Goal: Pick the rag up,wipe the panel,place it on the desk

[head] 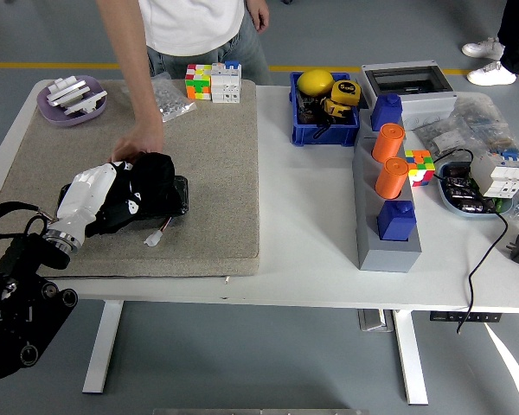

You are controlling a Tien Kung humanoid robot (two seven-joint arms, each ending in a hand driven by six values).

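Note:
On the beige mat [212, 160] at the left lies the black panel [176, 199]; only its right end and a bit of its left end show. My left hand [114, 195], white-backed, lies on top of the panel with its fingers shut on the black rag [152, 172], which is bunched over the panel's right half. A person at the far side presses one hand [139, 142] down at the panel's far edge, just behind the rag. A small white connector [153, 239] on a wire lies at the panel's near side. My right hand is out of view.
A purple tray [69, 100] sits at the mat's far left corner, with a plastic bag [173, 97] and colour cubes [213, 82] along the far edge. To the right are a blue bin [323, 125], a grey rack [385, 246] with orange cylinders and a black cable [484, 251].

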